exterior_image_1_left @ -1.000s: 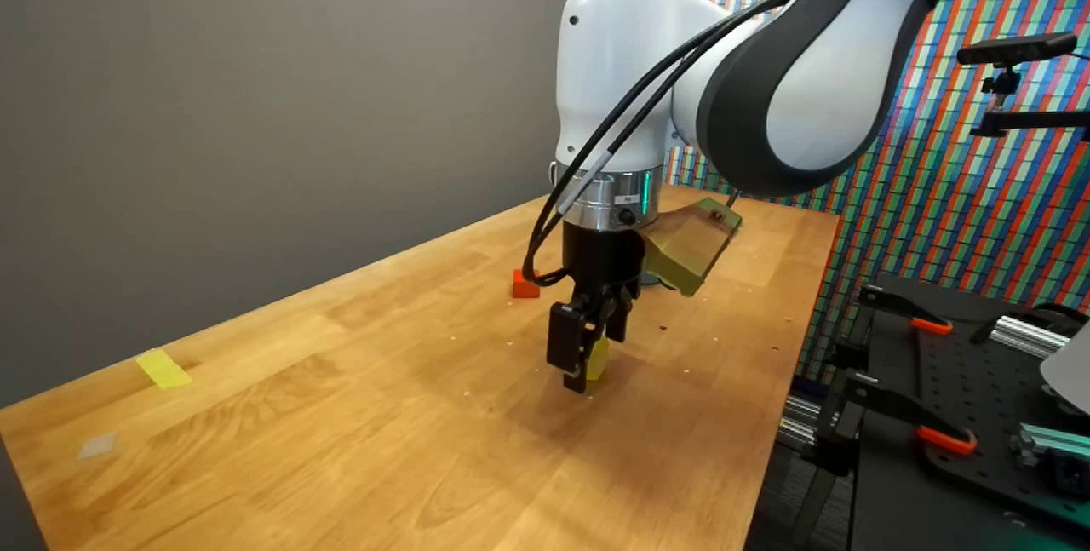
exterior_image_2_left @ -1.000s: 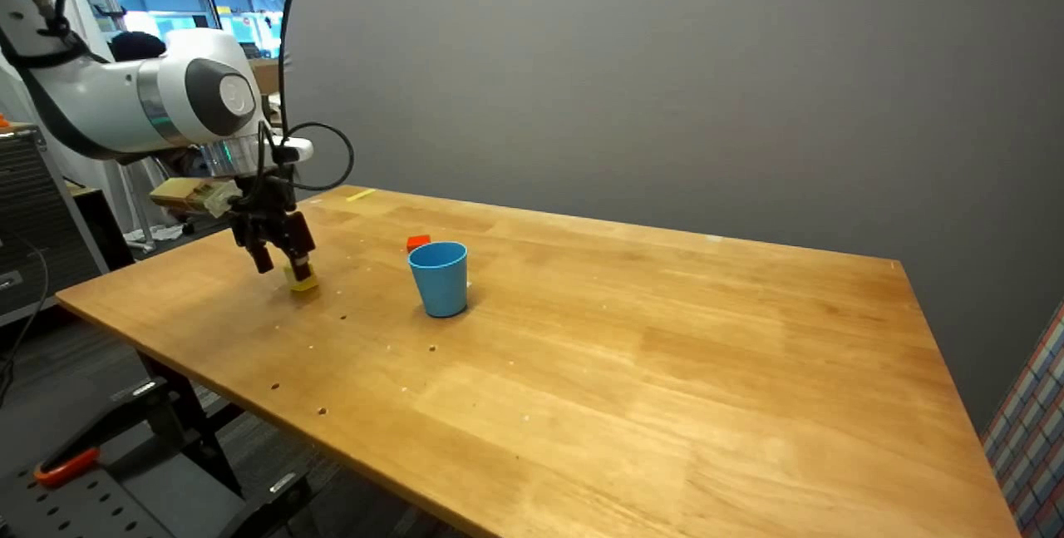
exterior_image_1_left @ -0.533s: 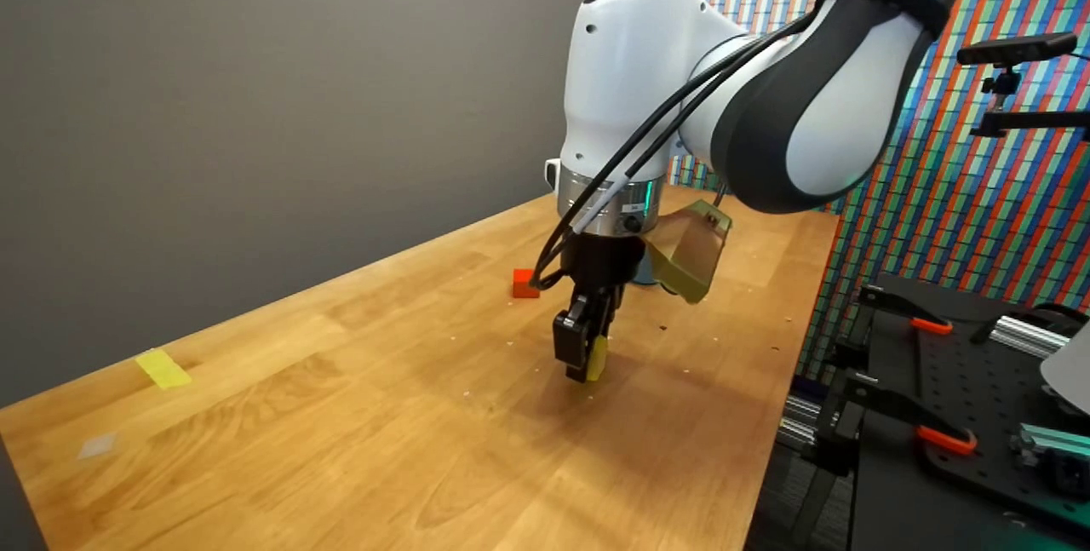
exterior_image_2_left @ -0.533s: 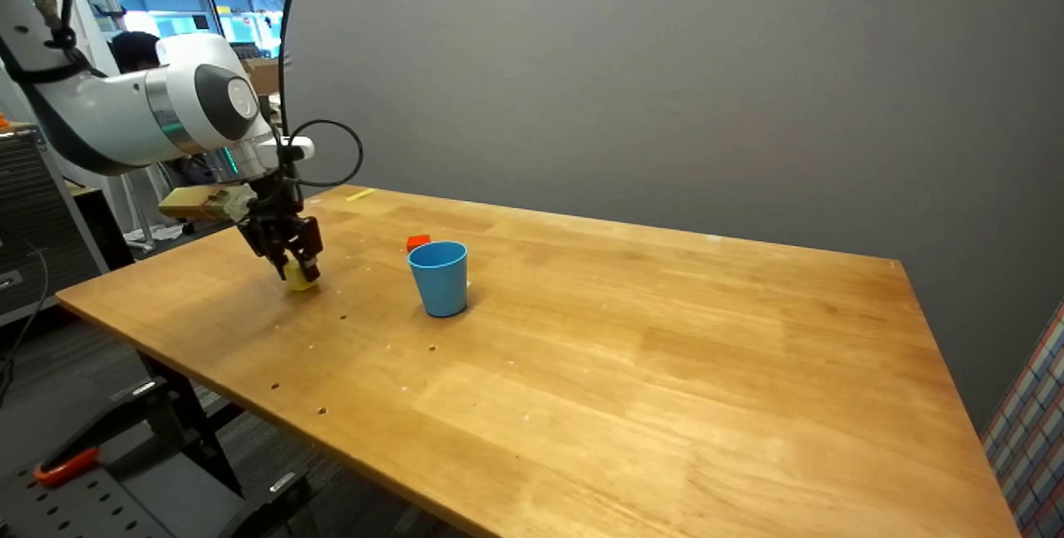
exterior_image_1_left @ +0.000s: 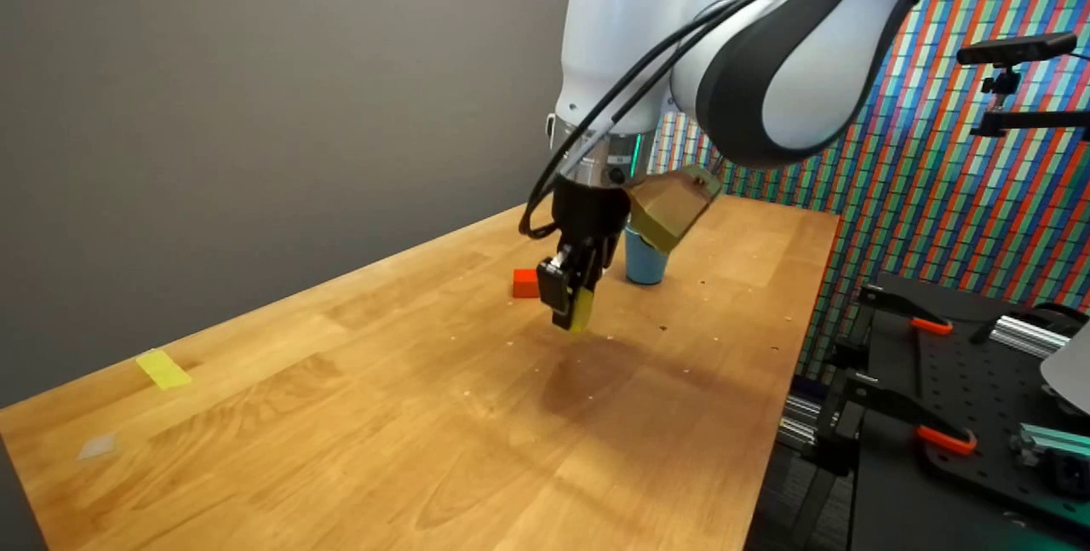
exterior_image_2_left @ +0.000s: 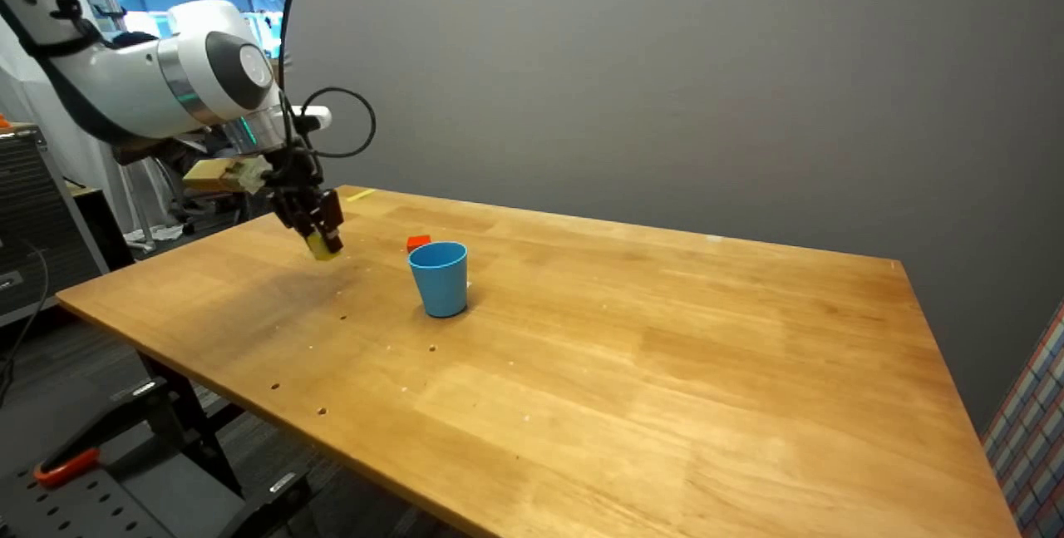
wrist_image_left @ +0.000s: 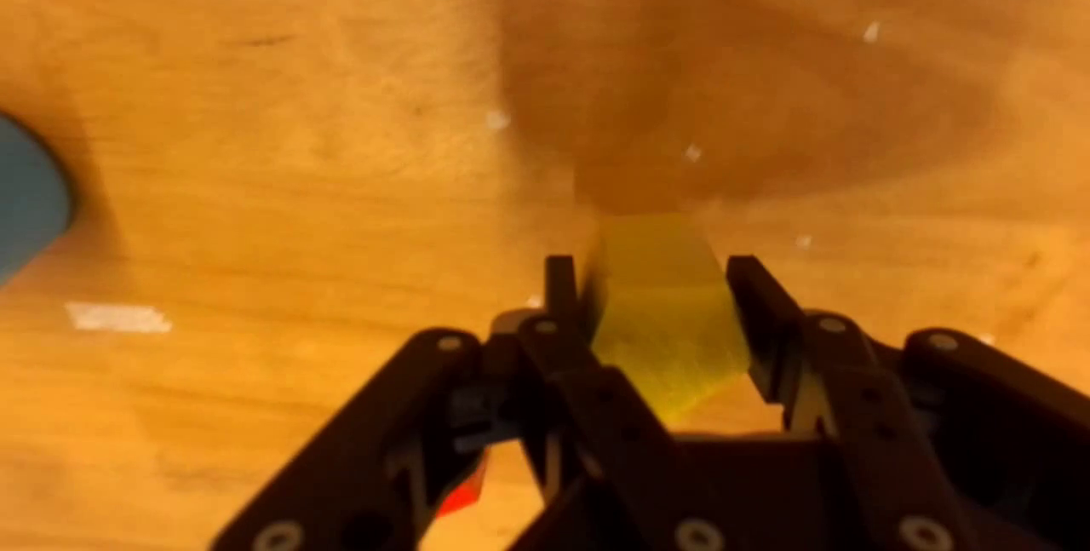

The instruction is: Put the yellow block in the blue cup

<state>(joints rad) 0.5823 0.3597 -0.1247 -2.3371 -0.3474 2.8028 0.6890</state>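
My gripper (wrist_image_left: 654, 278) is shut on the yellow block (wrist_image_left: 668, 321), which fills the gap between its fingers in the wrist view. In both exterior views the yellow block (exterior_image_1_left: 582, 311) hangs above the wooden table, its lower end sticking out below the fingertips. The gripper (exterior_image_2_left: 322, 240) is slightly tilted. The blue cup (exterior_image_2_left: 440, 282) stands upright on the table, apart from the gripper, to its right in an exterior view. Part of the blue cup (wrist_image_left: 30, 193) shows at the wrist view's left edge. The arm's camera mount stands before the top of the blue cup (exterior_image_1_left: 645, 260) in an exterior view.
A small red block (exterior_image_1_left: 525, 284) lies on the table near the blue cup; in an exterior view the red block (exterior_image_2_left: 418, 242) is just behind the cup. A flat yellow piece (exterior_image_1_left: 163, 369) lies by the table's wall-side edge. Clamps (exterior_image_1_left: 915, 427) sit beyond the table's side.
The gripper has shut on the yellow block and risen with it off the table, shifting a little towards the blue cup. The cup and red block have stayed put.
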